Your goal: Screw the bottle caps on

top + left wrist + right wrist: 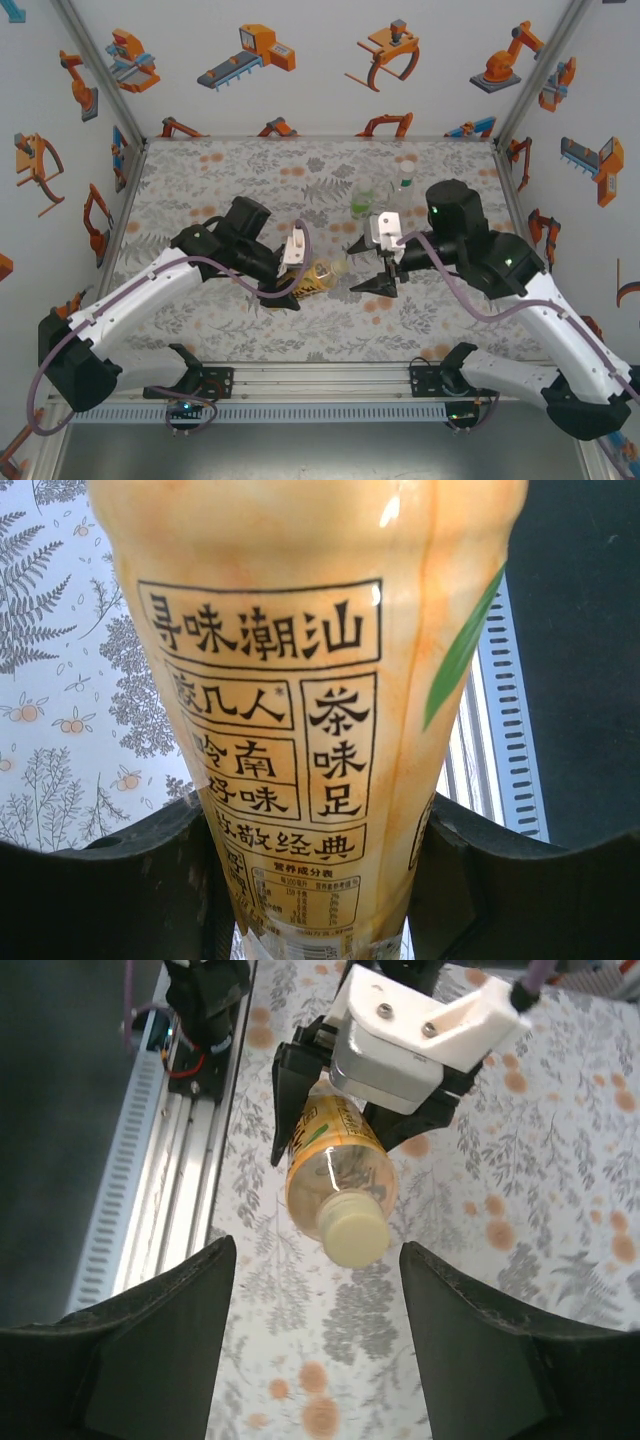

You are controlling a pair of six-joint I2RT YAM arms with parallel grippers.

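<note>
Amber bottle [300, 680] pinched by left gripper [340, 1142] | right gripper [315, 1345] spread | right-wrist view: cap [355, 1236] on

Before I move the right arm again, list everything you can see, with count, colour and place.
amber bottle: one, amber-yellow with a yellow label, lying sideways at mid-table in the left gripper, neck towards the right gripper
cap: one, pale yellow, on the amber bottle's neck
green bottle: one, green-tinted, standing at the far side of the table, right of centre
clear bottle: one, clear with a green and white label, standing just right of the green bottle
table: one, grey leaf print with orange flowers
walls: white, with orange robot pictures
left gripper: one, black, shut on the amber bottle
right gripper: one, black, open, facing the cap without touching it
</note>
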